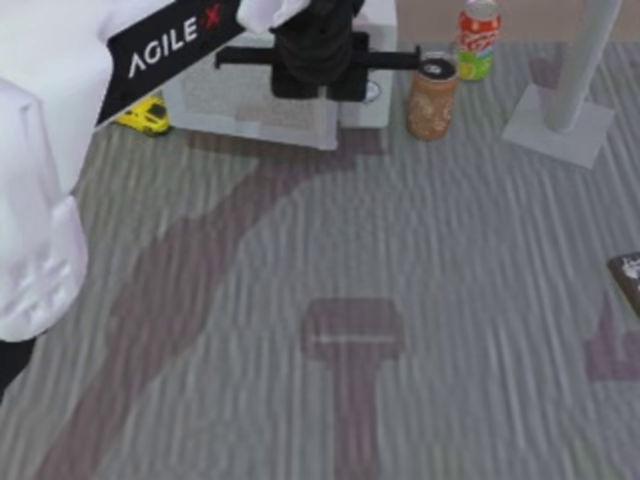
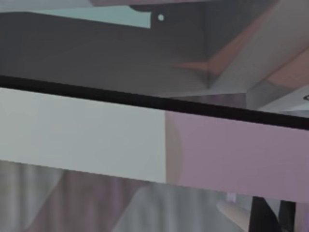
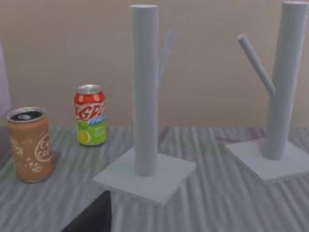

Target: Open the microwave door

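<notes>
- My left gripper (image 1: 318, 62) is at the far edge of the table, over the front of the microwave (image 1: 215, 95), which sits far left-centre.
- Can't tell whether it is clenched or released: the top view shows only the dark wrist body, and the left wrist view is too close-up to read.
- The microwave door (image 1: 265, 105) stands partly open, its right edge out from the front. The pull is already under way.
- My right arm is out of the top view, parked on the right.
- Nearby: brown can (image 1: 432, 95) just right of the microwave, red-green can (image 1: 478, 38) beyond it, grey stand (image 1: 562, 112) further right, yellow toy car (image 1: 145, 115) at the microwave's left.
- The brown can looks close to the door's swing path.
</notes>
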Available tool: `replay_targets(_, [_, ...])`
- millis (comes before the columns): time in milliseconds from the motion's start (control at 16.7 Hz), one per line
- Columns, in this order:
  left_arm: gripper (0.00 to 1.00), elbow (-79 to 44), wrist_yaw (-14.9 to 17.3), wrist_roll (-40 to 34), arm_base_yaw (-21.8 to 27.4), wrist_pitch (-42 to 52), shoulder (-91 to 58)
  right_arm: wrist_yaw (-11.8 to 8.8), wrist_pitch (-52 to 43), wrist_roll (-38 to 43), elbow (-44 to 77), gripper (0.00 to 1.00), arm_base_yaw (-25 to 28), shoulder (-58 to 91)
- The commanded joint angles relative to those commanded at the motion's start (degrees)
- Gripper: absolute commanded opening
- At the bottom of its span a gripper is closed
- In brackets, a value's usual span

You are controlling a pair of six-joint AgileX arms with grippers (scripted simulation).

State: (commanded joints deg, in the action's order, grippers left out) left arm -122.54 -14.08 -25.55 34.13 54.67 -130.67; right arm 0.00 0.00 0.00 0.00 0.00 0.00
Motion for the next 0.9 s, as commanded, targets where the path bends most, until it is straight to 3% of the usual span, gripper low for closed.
replay_targets(540, [0.00,0.28,0.30,-0.05,0.41,-0.15,-0.11,0.00,0.00,0.00,0.00,1.00,0.00,0.00])
replay_targets(900, [0.00,9.25,2.46,5.00,-0.53,-4.67,5.41,0.00,0.00,0.00,0.00,1.00,0.00,0.00])
